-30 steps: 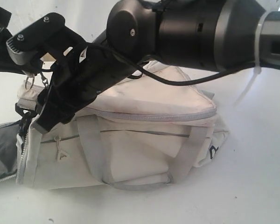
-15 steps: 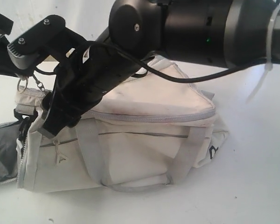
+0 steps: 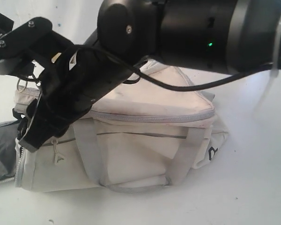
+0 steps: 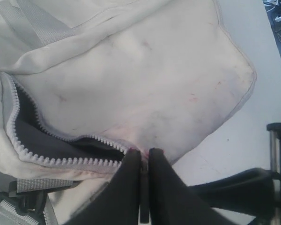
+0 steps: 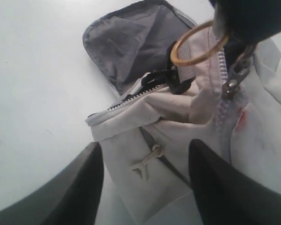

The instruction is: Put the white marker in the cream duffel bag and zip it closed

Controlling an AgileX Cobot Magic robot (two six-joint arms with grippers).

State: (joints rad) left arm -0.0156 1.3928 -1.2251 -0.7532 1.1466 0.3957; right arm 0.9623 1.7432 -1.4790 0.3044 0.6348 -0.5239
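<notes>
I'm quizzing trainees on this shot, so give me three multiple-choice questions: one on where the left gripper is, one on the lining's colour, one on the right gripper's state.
1. The left gripper is at:
A the bag's zipper
B the table
C a strap

2. The lining is:
A red
B grey
C blue

3. The right gripper is:
A shut on a strap
B shut on a ring
C open

Key: A, its closed jaws meet the zipper's end; B, the cloth inside the open end is grey; C, its jaws stand apart.
</notes>
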